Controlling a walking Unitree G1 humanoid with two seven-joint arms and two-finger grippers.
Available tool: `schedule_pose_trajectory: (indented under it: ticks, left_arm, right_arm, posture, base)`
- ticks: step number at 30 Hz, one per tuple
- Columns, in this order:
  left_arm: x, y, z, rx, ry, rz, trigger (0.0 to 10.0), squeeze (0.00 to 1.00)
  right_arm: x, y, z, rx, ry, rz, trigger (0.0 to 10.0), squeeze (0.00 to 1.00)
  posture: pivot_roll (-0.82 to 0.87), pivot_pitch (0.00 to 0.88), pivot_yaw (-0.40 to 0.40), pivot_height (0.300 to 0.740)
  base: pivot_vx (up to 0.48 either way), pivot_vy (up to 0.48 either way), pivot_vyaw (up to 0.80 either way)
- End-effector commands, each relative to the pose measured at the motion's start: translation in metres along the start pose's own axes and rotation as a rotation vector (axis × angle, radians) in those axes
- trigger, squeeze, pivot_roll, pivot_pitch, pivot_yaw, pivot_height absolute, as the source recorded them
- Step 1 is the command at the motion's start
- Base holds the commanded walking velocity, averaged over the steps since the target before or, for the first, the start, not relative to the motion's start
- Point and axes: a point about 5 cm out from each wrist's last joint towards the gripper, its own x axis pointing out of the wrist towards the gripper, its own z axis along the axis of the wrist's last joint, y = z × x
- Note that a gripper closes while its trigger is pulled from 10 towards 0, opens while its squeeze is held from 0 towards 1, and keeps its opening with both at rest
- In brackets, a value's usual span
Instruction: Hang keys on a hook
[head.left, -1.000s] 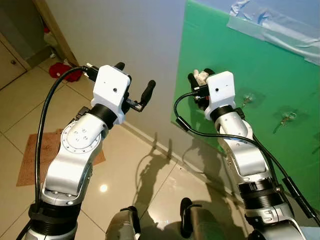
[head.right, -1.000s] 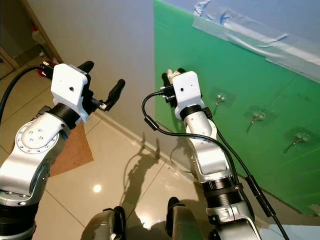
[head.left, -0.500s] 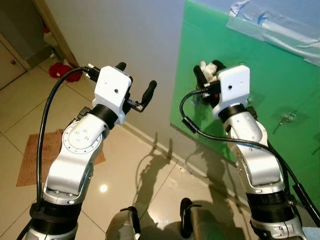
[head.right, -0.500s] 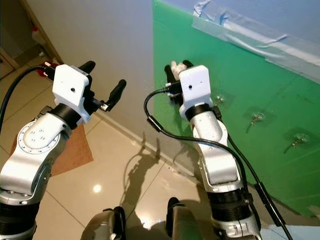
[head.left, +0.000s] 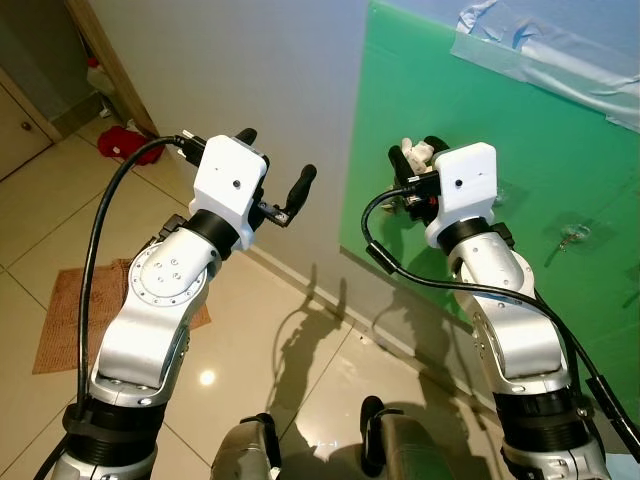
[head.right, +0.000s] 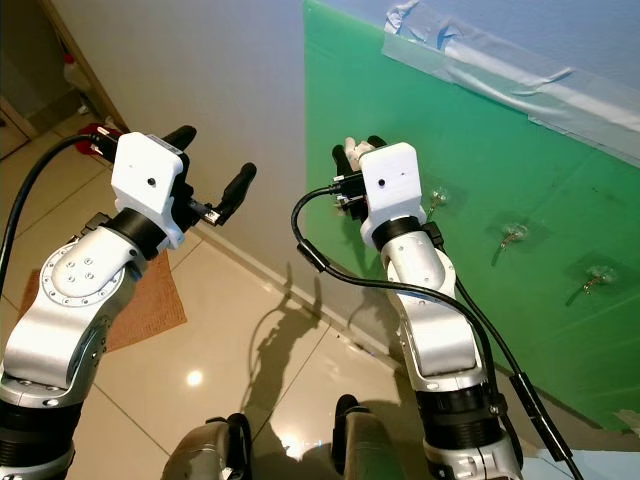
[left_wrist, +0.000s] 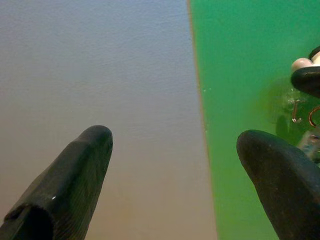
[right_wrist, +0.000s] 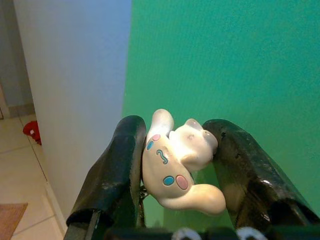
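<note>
My right gripper (head.left: 415, 155) is raised in front of the green board (head.left: 560, 140) and is shut on the keys' white cartoon-animal charm (right_wrist: 175, 167). The charm is squeezed between the two black fingers (right_wrist: 117, 165); the key ring shows partly below them. Small clear hooks (head.right: 515, 235) are stuck in a row on the board, to the right of the gripper, and the nearest hook (head.right: 437, 195) sits just beside the wrist. My left gripper (head.left: 272, 160) is held up before the grey wall, open and empty.
Blue tape (head.left: 530, 40) holds the board's top edge to the wall. Below lies a glossy tiled floor with a brown mat (head.left: 60, 310) and a red object (head.left: 120, 138) by a wooden door frame at the far left.
My right gripper has carried the charm to the right along the board toward the nearest hook. The left arm has barely moved.
</note>
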Motion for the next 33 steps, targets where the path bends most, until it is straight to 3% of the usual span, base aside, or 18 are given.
schedule_pose_trajectory:
  ticks: [1, 19, 33]
  left_arm:
    - [0.002, -0.001, 0.004, 0.022, -0.017, -0.014, 10.0, 0.0]
    - [0.002, 0.001, 0.005, 0.035, -0.023, -0.016, 10.0, 0.0]
    - [0.0, 0.002, 0.006, 0.045, -0.028, -0.005, 10.0, 0.0]
  right_arm:
    - [0.002, -0.002, -0.003, -0.006, 0.002, -0.012, 0.0, 0.0]
    - [0.013, -0.003, -0.008, -0.036, -0.007, -0.015, 0.0, 0.0]
    - [0.017, -0.006, -0.01, -0.116, -0.073, -0.06, 0.0, 0.0]
  posture:
    - [-0.02, 0.199, 0.044, 0.74]
    - [-0.01, 0.206, 0.054, 0.74]
    - [0.0, 0.212, 0.052, 0.74]
  base:
    - [0.0, 0.0, 0.0]
    - [0.0, 0.0, 0.0]
    - [0.0, 0.0, 0.0]
